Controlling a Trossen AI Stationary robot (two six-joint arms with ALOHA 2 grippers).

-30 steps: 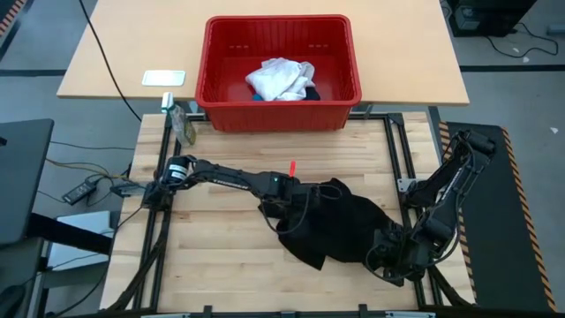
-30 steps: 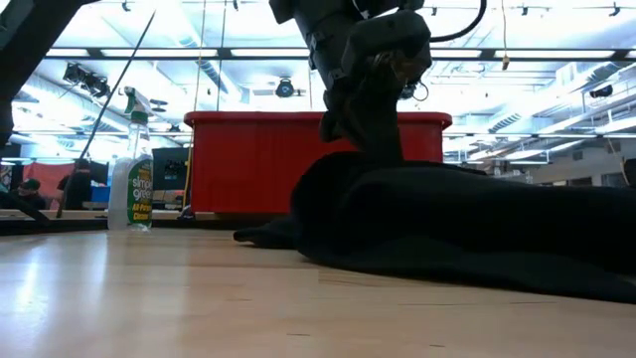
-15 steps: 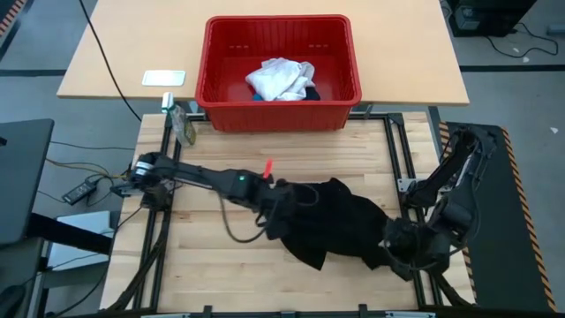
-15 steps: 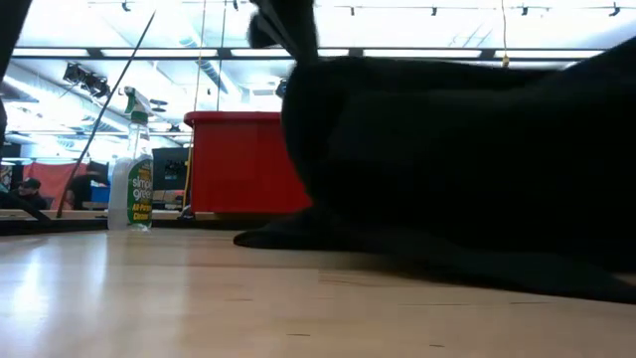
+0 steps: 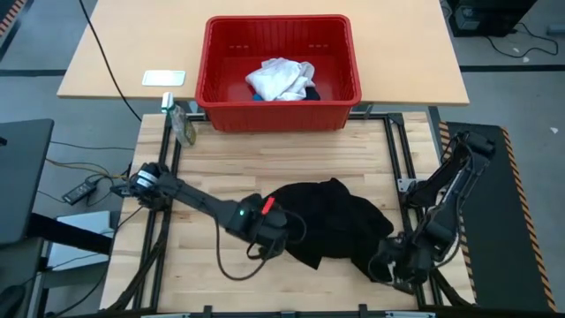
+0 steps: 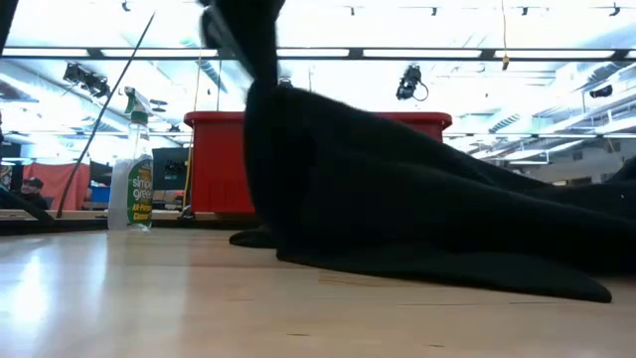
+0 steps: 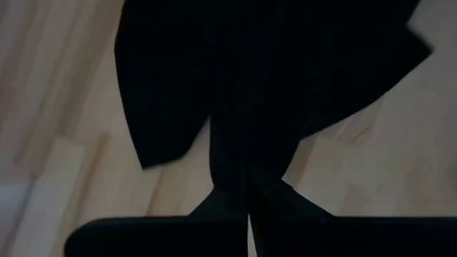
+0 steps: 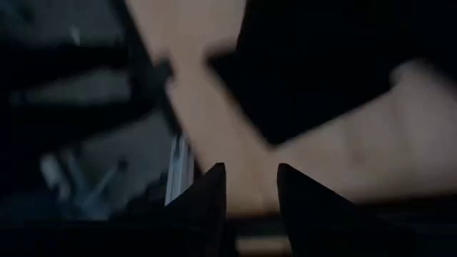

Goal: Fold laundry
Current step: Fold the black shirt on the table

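Note:
The large black shirt (image 5: pixel 331 221) lies crumpled on the wooden table, right of its middle. In the low view it is a dark heap (image 6: pixel 417 219). My left gripper (image 5: pixel 268 233) is at the shirt's left near edge, shut on the cloth. My right gripper (image 5: pixel 386 263) is raised over the shirt's right near corner. Its fingers are open (image 8: pixel 246 178), with bare table between them and black cloth just ahead. The white garment (image 5: pixel 281 78) lies bunched in the red basket (image 5: pixel 344 53). The blue piece is not plain to see. My left gripper pinches a gathered fold of the black shirt (image 7: pixel 243 164) at its left edge between both fingers. It comes from above, slanting from the table's left. The pinched part is raised (image 6: pixel 260 119) and the cloth slopes down from it to the rest, which lies on the table.
The red basket stands beyond the table's far edge on a second table, beside a white card (image 5: pixel 164 78). A spray bottle (image 5: pixel 183 124) stands at the far left corner. Bare wood lies left of the shirt and along the far side.
My left gripper has moved toward the near edge and a little left, still shut on the shirt. It has drawn the shirt's left edge along. The cloth rose high half a second ago and now hangs lower. The shirt's right part has stayed on the table.

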